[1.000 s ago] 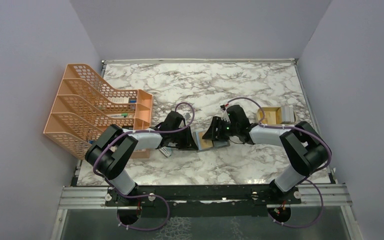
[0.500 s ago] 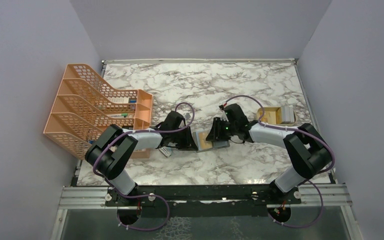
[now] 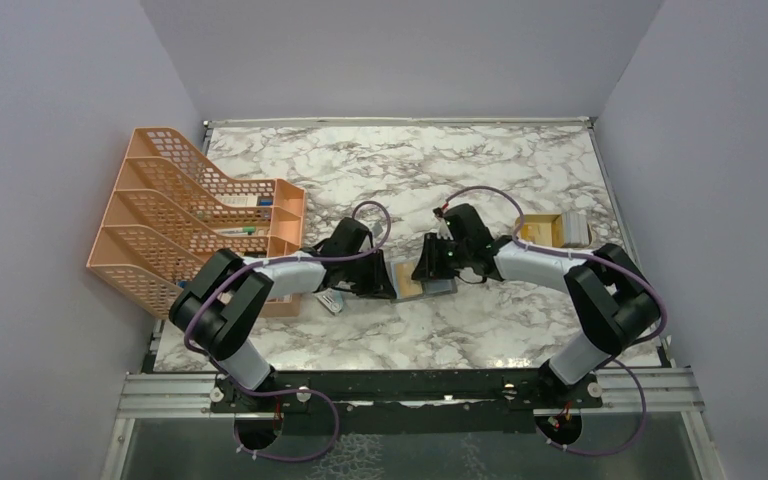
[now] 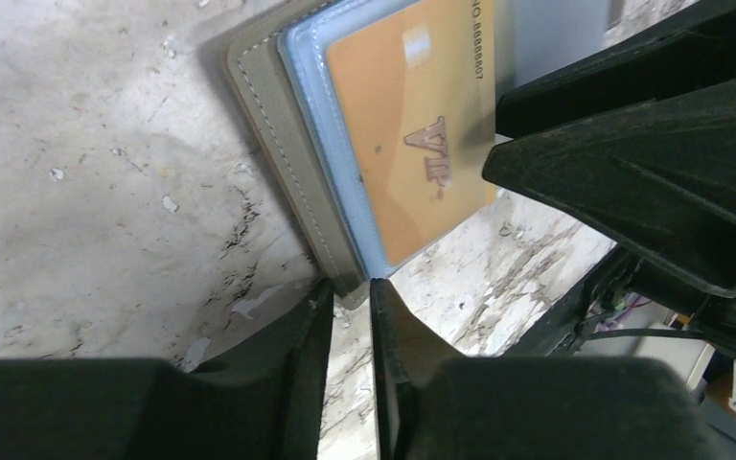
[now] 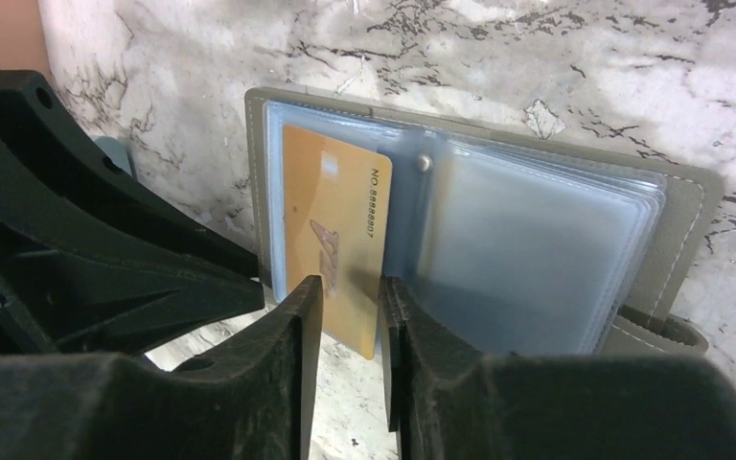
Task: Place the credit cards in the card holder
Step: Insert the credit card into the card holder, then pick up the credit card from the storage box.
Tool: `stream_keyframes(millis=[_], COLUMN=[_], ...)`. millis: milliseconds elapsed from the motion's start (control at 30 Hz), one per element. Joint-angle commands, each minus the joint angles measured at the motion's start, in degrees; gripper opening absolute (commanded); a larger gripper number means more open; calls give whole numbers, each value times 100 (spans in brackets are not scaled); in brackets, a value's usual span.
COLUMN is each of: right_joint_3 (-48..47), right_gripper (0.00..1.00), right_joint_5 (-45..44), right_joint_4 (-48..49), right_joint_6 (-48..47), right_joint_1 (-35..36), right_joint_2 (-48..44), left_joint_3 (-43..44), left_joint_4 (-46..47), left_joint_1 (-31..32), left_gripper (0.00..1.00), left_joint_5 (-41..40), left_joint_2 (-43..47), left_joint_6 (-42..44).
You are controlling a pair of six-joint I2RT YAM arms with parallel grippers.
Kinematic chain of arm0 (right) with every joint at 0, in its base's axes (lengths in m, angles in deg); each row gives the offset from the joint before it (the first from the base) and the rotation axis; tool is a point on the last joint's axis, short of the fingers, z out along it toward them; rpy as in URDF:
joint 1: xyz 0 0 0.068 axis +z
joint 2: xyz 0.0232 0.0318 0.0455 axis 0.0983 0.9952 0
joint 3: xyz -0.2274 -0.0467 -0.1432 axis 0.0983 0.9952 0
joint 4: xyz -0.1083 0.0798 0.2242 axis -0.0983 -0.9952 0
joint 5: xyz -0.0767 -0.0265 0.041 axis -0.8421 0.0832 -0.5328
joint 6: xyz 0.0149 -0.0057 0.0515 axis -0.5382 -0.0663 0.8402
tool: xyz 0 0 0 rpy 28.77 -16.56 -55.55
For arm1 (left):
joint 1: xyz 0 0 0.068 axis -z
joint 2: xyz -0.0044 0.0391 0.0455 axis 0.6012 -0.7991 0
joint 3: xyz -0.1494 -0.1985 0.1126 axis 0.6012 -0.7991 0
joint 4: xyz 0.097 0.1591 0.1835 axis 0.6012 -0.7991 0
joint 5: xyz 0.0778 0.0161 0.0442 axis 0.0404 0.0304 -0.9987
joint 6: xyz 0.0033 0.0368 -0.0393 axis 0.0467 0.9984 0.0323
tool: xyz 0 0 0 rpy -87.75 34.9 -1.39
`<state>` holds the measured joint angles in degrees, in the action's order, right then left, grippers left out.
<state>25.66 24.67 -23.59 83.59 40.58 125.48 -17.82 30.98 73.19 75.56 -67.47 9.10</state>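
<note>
The card holder [image 3: 432, 287] lies open on the marble between my two grippers, grey outside [image 4: 278, 144] and light blue inside [image 5: 537, 240]. A tan-gold credit card [image 5: 331, 211] marked VIP [image 4: 412, 125] sits partly in its left pocket, its near end sticking out past the pocket's edge. My right gripper [image 5: 350, 287] is over that near end. Its jaws are open by a narrow gap, and the card shows between them, not clamped. My left gripper [image 4: 350, 292] is open just a slit, with the holder's grey corner wedged between its tips.
An orange mesh file rack [image 3: 190, 220] stands at the left. A shallow tan tray [image 3: 550, 230] sits at the right, behind my right arm. A small striped object [image 3: 330, 300] lies beside my left wrist. The two grippers almost touch across the holder.
My right gripper's jaws have narrowed a good deal and its wrist has edged back and left. My left gripper's jaws have eased apart slightly. The card holder has stayed in place.
</note>
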Motion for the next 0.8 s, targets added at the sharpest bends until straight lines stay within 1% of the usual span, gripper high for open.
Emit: stream_keyframes(millis=[0,100,233,400,467,533,567,600,633,767], right_joint_3=[-311,-523,-857,-1430,-1654,-1882,-1996,-2086,-2166,-2404], right_gripper=[32,39,46,54,56,60,62,62,63,63], right_joint_5=[-355,-639,-1074,-1901,-2328,-2733,-2913,-3101,-3261,-3929], right_joint_4=[-397,-747,-1230,-1923,-2205,-2505,-2665,-2812,-2942,-3311], right_joint_6=[-197,-306,-480,-707,-793,-878,-921,-968,-1010,-1259], right_joint_1=[82,74,67,-7,-65,-146,-205,-281,-370,-678], right_joint_2=[-122,-245,-353,-437,-440,-403,-386,-360,-346,-258], left_joint_3=[274,326,390,544,634,760,802,842,880,917], left_joint_4=[-150,-321,-539,-944,-1161,-1413,-1553,-1670,-1790,-2105], left_joint_1=[1,-8,-14,-27,-21,-35,-43,-44,-43,-91], left_gripper=[28,35,43,51,53,58,63,71,77,93], left_joint_5=[-224,-343,-417,-537,-540,-528,-533,-530,-530,-494], left_joint_2=[335,528,835,1348,1550,1723,1805,1877,1961,2308], left_joint_6=[219,310,464,746,910,1108,1223,1369,1452,1797])
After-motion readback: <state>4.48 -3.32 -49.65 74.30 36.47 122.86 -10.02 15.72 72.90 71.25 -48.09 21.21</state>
